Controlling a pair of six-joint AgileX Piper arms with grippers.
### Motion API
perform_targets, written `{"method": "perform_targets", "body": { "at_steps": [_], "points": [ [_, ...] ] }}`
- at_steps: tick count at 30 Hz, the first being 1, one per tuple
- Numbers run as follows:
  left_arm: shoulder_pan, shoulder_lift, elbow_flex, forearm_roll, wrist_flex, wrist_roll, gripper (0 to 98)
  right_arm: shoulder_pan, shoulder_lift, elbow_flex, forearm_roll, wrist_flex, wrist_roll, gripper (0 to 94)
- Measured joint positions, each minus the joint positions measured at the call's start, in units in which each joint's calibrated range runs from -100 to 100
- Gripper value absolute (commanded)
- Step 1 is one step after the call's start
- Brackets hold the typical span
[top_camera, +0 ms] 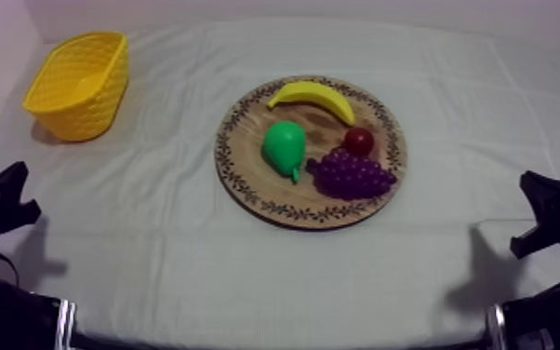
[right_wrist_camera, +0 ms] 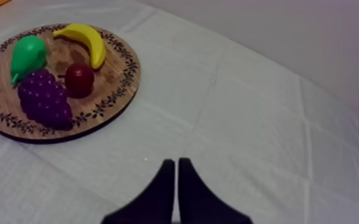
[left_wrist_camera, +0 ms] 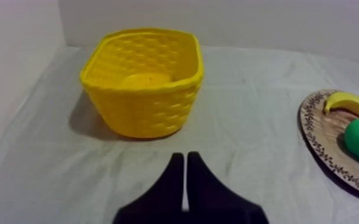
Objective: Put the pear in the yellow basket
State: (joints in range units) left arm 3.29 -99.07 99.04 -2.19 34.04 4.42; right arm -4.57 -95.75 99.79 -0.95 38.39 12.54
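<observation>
The green toy pear [top_camera: 284, 146] lay on the round wooden board with a patterned rim [top_camera: 246, 194], on the half nearer the yellow woven basket [top_camera: 77, 84], which stood well apart from the board. The left hand [left_wrist_camera: 185, 157] and right hand [right_wrist_camera: 176, 163] sat off the board, each with its black fingers pressed together into a narrow wedge, gripping nothing. Likely hazards: the smooth, rounded pear could slip from a two-finger grip, and fingers descending beside it could knock the yellow banana [top_camera: 312, 96] or the purple bunch of grapes [top_camera: 351, 174], both just beside the pear; the small red fruit [top_camera: 359, 141] lay farther across the board. Only bare grey-white tabletop [top_camera: 153, 242] separated board and basket.
</observation>
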Motion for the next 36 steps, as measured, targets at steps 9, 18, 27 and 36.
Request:
{"method": "perform_targets", "body": {
  "at_steps": [9, 18, 27, 36],
  "points": [
    [0.6, 9.6, -10.3, -0.09, -0.7, -0.5, 0.0, 0.0, 0.0, 0.0, 0.0, 0.0, 0.0, 0.3],
    [2.6, 23.9, -29.1, 0.24, 1.5, -1.2, 0.0, 0.0, 0.0, 0.0, 0.0, 0.0, 0.0, 0.3],
    [3.9, 37.5, -48.4, 1.07, 3.4, -2.4, 0.0, 0.0, 0.0, 0.0, 0.0, 0.0, 0.0, 0.3],
    [6.4, 48.5, -66.6, 2.19, 8.1, -3.0, 0.0, 0.0, 0.0, 0.0, 0.0, 0.0, 0.0, 0.3]
  ]
}}
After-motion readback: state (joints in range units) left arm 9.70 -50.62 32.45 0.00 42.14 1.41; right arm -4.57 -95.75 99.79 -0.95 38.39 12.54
